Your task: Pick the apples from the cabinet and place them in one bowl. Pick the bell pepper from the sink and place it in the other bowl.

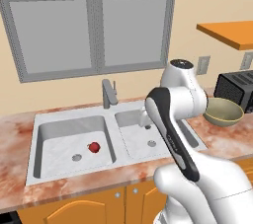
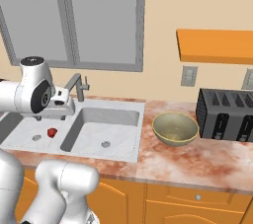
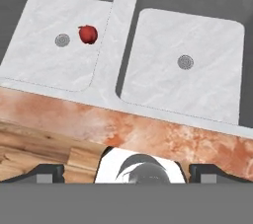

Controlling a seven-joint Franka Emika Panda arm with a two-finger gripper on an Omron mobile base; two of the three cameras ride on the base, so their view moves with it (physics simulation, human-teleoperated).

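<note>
Dark-red bell pepper point(image 3: 88, 34) lies in the left basin of the sink point(image 3: 123, 30), just beside its drain point(image 3: 62, 40), well ahead and left of the jaws, which stand released and empty above the tabletop point(image 3: 148, 131). Reaching it means travelling forward-left and down.

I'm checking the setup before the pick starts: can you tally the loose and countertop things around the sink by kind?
Bell pepper: 1, in the left basin of the sink
Bowl: 1, on the counter
Toaster: 1, on the counter
Total: 3
</note>
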